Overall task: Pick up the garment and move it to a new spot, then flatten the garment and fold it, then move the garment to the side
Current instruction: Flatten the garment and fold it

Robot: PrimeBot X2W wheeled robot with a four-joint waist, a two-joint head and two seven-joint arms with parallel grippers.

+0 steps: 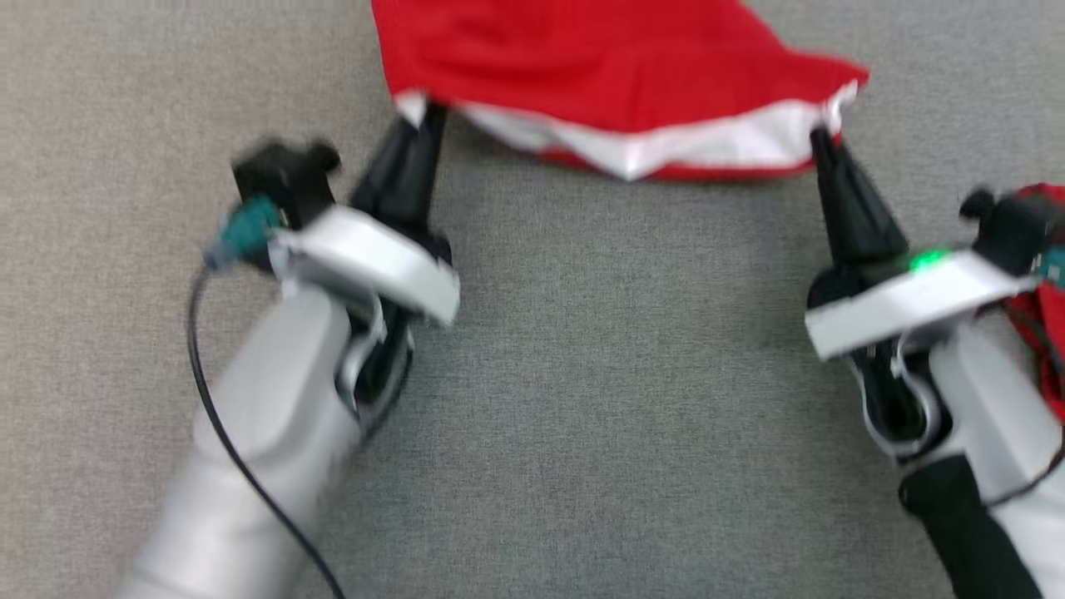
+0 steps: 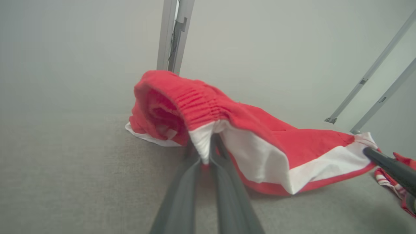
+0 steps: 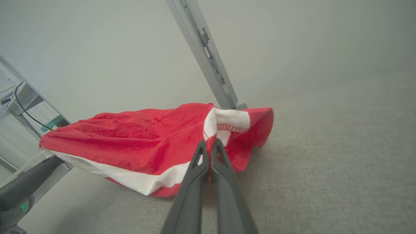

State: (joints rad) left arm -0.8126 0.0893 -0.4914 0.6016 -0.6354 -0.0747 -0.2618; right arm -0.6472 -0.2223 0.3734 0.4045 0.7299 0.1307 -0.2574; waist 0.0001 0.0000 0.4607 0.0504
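The garment (image 1: 616, 75) is red with a white stripe along its near edge, lifted a little off the grey table. My left gripper (image 1: 423, 112) is shut on its near left corner, and my right gripper (image 1: 819, 133) is shut on its near right corner. In the left wrist view the garment (image 2: 253, 130) bunches around the left gripper (image 2: 206, 156), with a ribbed red waistband above the fingers. Seen from the right wrist, the garment (image 3: 136, 139) sags between the two holds, and the right gripper (image 3: 208, 146) pinches a white hemmed corner.
The grey fabric-covered table (image 1: 616, 399) spreads all around. Another red cloth (image 1: 1044, 316) lies by my right wrist at the right edge. Grey metal frame posts (image 2: 174, 35) rise behind the table.
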